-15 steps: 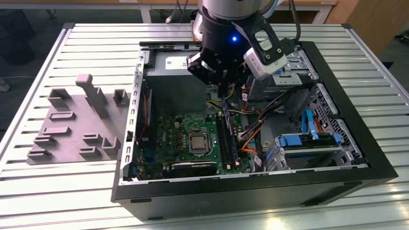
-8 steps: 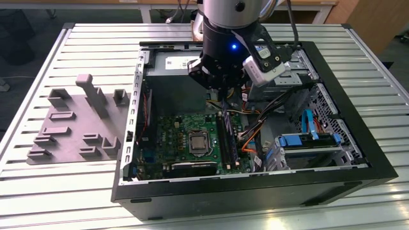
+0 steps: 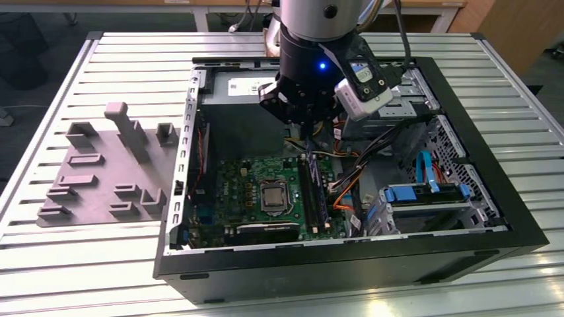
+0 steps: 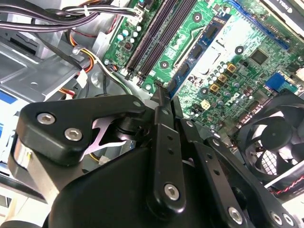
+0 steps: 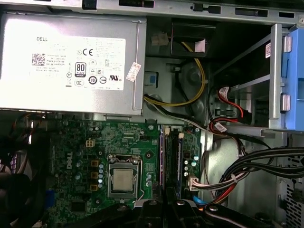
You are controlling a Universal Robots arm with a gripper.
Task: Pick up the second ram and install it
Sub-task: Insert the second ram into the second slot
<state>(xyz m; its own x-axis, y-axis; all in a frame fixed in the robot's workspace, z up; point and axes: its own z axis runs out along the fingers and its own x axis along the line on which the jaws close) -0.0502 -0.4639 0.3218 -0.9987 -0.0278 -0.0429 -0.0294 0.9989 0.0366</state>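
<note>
From my station I see the tool (image 3: 304, 124) hanging inside the open computer case (image 3: 493, 218), above the motherboard (image 3: 251, 181). In the second wrist view its fingers (image 4: 161, 118) are drawn together into a narrow point with the second ram held between them. In the first wrist view the second ram (image 5: 172, 154) is held upright above the black slots (image 5: 179, 159) beside the processor socket (image 5: 123, 180), its dark edge running along the board, in the tool's tips at that frame's edge. In the exterior view the same stick (image 3: 316, 188) is directly below the tool, held by it. The case rests on the slatted table (image 3: 115, 66), with a grey fixture tray (image 3: 97, 172) on the exterior view's left.
</note>
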